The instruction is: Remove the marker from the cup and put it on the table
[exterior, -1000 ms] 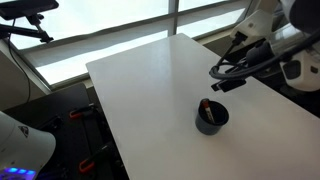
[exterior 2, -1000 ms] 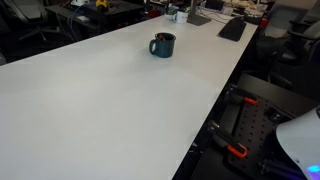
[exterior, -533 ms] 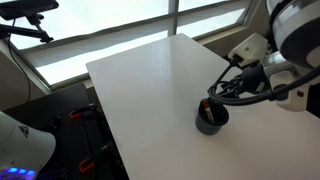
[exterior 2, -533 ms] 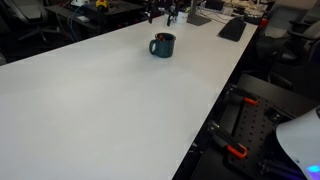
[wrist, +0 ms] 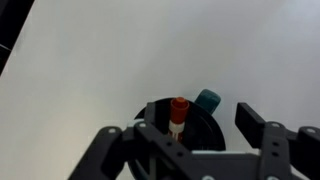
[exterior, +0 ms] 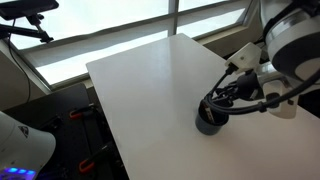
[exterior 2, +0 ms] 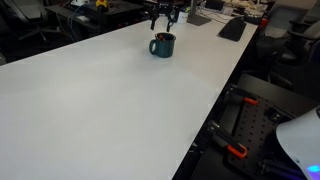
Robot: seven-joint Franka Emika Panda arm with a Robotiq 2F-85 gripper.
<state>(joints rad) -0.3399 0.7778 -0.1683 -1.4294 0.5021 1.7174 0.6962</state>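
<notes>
The dark cup (exterior: 208, 122) stands on the white table (exterior: 150, 85) well in from its edges; it also shows in an exterior view (exterior 2: 162, 46) and in the wrist view (wrist: 195, 130), with a teal handle (wrist: 207, 99). The marker (wrist: 178, 115) stands upright inside the cup, red end up. My gripper (exterior: 216, 103) hovers just above the cup mouth, fingers open on either side of the marker, not touching it. It appears above the cup in an exterior view (exterior 2: 163, 20) and in the wrist view (wrist: 200, 130).
The table's edges run well away from the cup (exterior: 250, 110). Windows and dark equipment lie beyond the table (exterior: 30, 25). Desk clutter, a keyboard (exterior 2: 232, 28) and chairs stand behind the far end of the table.
My gripper has moved from higher over the table to directly above the cup and lowered toward it. The cup and marker have not moved.
</notes>
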